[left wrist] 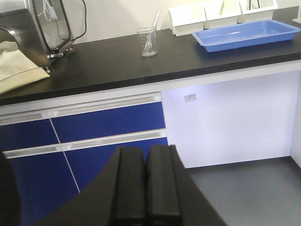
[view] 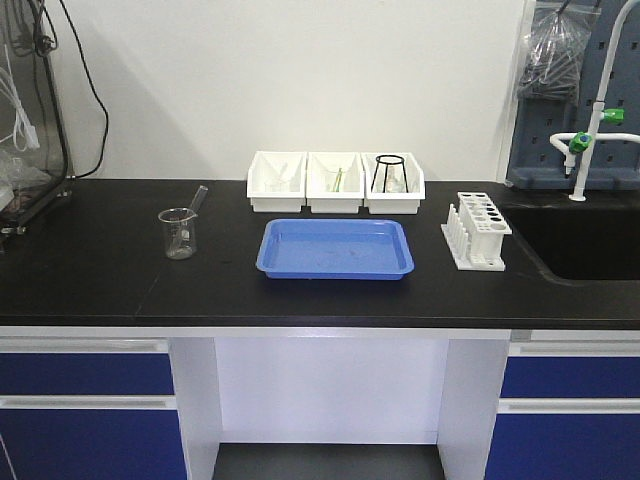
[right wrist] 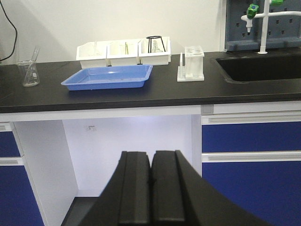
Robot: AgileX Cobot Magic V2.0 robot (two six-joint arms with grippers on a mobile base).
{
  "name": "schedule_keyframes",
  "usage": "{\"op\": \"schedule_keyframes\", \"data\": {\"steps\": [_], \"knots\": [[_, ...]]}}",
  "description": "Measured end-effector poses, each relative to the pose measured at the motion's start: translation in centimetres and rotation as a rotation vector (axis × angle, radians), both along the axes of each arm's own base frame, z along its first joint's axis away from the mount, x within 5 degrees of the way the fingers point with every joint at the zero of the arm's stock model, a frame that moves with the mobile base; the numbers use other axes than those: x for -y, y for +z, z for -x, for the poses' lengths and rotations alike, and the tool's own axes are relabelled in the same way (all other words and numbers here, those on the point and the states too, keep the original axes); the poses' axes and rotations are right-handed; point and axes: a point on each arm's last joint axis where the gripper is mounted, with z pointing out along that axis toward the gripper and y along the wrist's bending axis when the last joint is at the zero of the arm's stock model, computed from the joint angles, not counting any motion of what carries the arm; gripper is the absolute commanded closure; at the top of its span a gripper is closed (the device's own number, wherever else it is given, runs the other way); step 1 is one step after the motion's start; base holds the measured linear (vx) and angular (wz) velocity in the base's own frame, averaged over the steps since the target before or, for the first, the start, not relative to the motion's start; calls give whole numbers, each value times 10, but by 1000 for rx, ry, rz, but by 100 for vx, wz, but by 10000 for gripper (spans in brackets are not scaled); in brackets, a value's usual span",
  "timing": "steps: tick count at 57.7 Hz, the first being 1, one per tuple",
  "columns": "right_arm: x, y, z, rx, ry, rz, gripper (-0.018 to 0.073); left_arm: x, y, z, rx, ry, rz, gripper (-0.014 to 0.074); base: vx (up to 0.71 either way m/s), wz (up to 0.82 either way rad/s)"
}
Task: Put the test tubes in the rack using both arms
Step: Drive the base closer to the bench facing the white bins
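A slim clear test tube (view: pixel 197 198) leans in a glass beaker (view: pixel 178 233) at the left of the black counter; it also shows in the left wrist view (left wrist: pixel 155 20) and the right wrist view (right wrist: pixel 35 52). The white rack (view: pixel 478 230) stands at the right, near the sink, with no tubes visible in its holes; the right wrist view shows it too (right wrist: pixel 192 63). Neither arm shows in the front view. My left gripper (left wrist: pixel 146 150) is shut and empty, low in front of the blue drawers. My right gripper (right wrist: pixel 151 154) is shut and empty, below counter height.
A blue tray (view: pixel 335 270) lies mid-counter. Three white bins (view: pixel 277 200) stand behind it; the right one holds a black wire stand (view: pixel 390 172). A sink (view: pixel 590 240) with a tap (view: pixel 590 120) is at the right. A metal-framed apparatus (left wrist: pixel 49 28) stands at the left.
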Motion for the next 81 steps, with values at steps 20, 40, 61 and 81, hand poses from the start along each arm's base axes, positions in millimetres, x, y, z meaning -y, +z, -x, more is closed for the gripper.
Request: {"op": "schedule_keyframes", "data": {"steps": [20, 40, 61, 81], "knots": [[0, 0, 0, 0, 0, 0, 566, 0, 0, 0, 0, 0, 0, 617, 0, 0], [0, 0, 0, 0, 0, 0, 566, 0, 0, 0, 0, 0, 0, 617, 0, 0], [0, 0, 0, 0, 0, 0, 566, 0, 0, 0, 0, 0, 0, 617, 6, 0], [0, 0, 0, 0, 0, 0, 566, 0, 0, 0, 0, 0, 0, 617, 20, 1]]}}
